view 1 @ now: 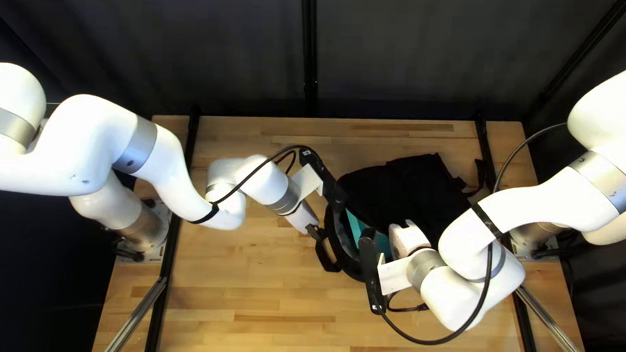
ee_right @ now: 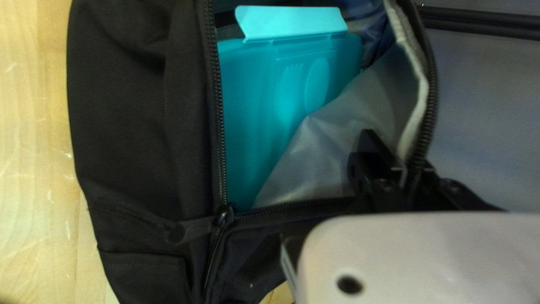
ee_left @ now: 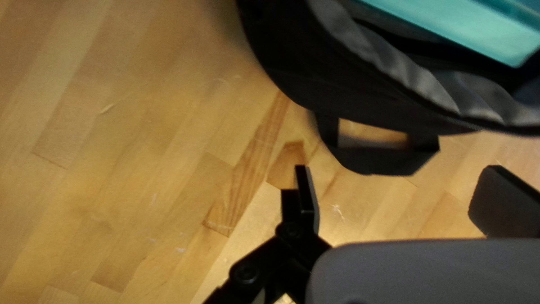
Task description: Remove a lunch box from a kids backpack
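While the right gripper (ee_right: 398,163) pinches the black fabric backpack (ee_right: 129,112) open, the left gripper (ee_left: 400,188), fingers apart, should next reach right for the rectangular teal plastic lunch box (ee_right: 253,101) inside.

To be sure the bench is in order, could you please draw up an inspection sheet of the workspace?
Surface: wooden table, with a few pale scuffs.
Job's things: black backpack lies unzipped on the table; the teal lunch box is inside it.
Clutter: nothing seen.
Left pincer: open, nothing between its fingers, near the backpack's handle loop.
Right pincer: shut on the zippered edge of the backpack's opening.
Cables: a black cable arches along the left arm; another hangs in a loop from the right arm.
Surroundings: dark curtain behind the table, black rails along its sides.
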You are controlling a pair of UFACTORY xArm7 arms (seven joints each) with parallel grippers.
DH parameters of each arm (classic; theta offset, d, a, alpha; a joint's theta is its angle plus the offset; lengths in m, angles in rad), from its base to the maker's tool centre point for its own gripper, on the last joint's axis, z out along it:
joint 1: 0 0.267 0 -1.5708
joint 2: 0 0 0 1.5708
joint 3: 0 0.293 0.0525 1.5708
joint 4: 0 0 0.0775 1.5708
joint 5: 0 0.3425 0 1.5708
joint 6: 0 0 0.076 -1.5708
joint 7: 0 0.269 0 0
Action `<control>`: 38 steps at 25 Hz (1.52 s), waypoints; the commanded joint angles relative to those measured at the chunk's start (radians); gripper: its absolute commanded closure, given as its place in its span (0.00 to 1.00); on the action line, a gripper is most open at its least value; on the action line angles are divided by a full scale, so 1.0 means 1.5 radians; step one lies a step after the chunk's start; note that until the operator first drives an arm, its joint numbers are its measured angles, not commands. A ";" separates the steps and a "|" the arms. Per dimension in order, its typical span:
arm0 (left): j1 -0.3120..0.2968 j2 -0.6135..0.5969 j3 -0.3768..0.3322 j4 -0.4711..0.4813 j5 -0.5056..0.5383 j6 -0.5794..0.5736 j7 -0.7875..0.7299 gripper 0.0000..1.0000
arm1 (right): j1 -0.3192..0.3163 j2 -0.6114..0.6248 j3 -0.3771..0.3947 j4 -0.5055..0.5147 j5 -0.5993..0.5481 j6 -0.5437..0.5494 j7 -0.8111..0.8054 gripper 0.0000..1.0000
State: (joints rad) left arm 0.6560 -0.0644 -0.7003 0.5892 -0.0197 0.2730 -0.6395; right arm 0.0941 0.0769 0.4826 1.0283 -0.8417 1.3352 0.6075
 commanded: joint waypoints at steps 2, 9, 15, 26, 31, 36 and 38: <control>0.022 0.019 0.003 0.017 0.065 0.011 -0.061 0.00 | 0.002 -0.001 0.002 0.019 -0.001 0.013 -0.018 1.00; 0.031 0.056 0.016 0.032 0.136 0.008 -0.120 0.00 | 0.005 -0.002 0.005 0.043 -0.003 0.033 -0.045 1.00; 0.025 0.062 0.016 0.023 0.160 0.000 -0.156 0.00 | 0.004 -0.020 0.004 0.046 -0.009 0.041 -0.065 1.00; 0.015 0.034 0.003 -0.042 0.172 -0.044 -0.214 0.00 | -0.008 -0.092 -0.009 -0.016 -0.015 0.034 -0.073 1.00; 0.013 0.032 0.002 -0.042 0.161 -0.042 -0.207 0.00 | -0.015 -0.113 -0.018 -0.040 -0.020 0.027 -0.072 1.00; 0.014 0.033 0.003 -0.042 0.162 -0.043 -0.205 0.00 | -0.019 -0.111 -0.021 -0.069 -0.022 0.010 -0.040 1.00; 0.013 0.034 0.002 -0.041 0.162 -0.042 -0.206 0.00 | -0.021 -0.109 -0.024 -0.086 -0.023 -0.002 -0.022 1.00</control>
State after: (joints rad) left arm 0.6762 -0.0143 -0.6963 0.5271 0.2229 0.2092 -0.9478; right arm 0.0668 -0.0899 0.4516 0.9265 -0.8741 1.3524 0.5455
